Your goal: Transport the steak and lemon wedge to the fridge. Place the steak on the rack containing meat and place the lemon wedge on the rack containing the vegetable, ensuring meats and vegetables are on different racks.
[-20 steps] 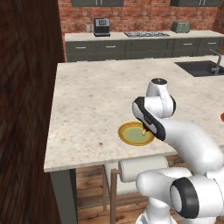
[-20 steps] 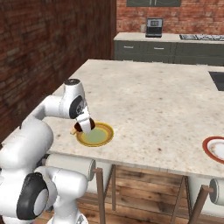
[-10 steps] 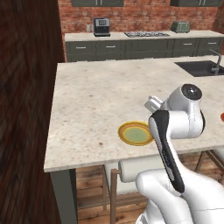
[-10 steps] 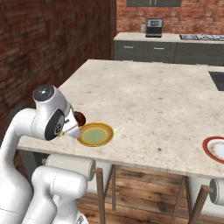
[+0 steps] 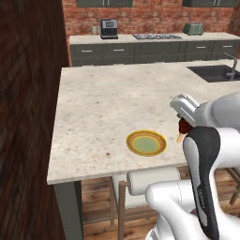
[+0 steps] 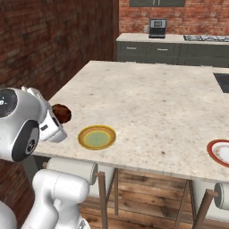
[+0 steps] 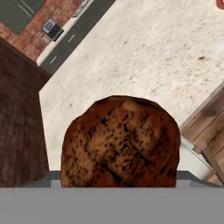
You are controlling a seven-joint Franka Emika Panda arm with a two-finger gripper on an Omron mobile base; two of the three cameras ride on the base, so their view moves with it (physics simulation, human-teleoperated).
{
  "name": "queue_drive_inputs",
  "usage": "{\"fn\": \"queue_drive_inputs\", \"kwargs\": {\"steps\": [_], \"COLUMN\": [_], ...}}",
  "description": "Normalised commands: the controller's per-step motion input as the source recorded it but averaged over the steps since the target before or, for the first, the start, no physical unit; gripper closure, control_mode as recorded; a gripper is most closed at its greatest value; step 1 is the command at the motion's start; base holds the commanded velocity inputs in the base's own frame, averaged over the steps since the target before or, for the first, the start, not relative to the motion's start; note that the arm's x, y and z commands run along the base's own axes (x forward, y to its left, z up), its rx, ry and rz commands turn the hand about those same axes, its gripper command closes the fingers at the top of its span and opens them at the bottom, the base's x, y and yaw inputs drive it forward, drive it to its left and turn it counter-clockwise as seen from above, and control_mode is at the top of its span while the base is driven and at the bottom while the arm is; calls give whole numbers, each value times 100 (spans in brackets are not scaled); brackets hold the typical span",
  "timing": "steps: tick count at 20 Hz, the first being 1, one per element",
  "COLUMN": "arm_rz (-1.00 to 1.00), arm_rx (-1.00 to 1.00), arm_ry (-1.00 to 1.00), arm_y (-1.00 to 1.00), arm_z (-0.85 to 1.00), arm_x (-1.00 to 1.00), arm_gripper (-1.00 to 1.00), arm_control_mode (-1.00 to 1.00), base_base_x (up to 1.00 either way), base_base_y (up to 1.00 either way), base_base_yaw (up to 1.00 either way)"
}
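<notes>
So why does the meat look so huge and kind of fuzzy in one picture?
In the hand view the steak sits right against the camera, so it looms large and its speckled surface looks soft. In the right base view it is small and crisp at the claw. In the left base view the light is even, with a faint shadow under the yellow plate.

The arm (image 5: pixel 206 173) is glossy white, built of fat rounded links like swollen tubes. A long dark grey-black panel runs down the link nearest the yellow plate (image 5: pixel 146 143). Seen from the right, a round joint cap (image 6: pixel 9 103) is dark with small pale marks, possibly screws. The hand housing (image 6: pixel 50 126) is white and blocky.
</notes>
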Motion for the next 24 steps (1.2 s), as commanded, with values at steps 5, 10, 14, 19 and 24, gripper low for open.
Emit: {"fn": "queue_drive_inputs", "kwargs": {"steps": [5, 10, 14, 19, 24], "arm_rz": [10, 11, 2, 0, 0], "arm_rx": [5, 7, 3, 0, 0], "arm_ry": [2, 1, 5, 0, 0], "arm_y": [0, 0, 0, 0, 0], "arm_z": [55, 73, 14, 0, 0], "arm_x": [-74, -84, -10, 0, 0], "arm_gripper": [100, 100, 100, 100, 100], "arm_control_mode": [-100, -100, 100, 100, 100], "base_base_x": [0, 0, -54, -53, -6], "base_base_y": [0, 0, -39, -100, -100], "base_base_yaw": [0, 0, 1, -30, -50]}}
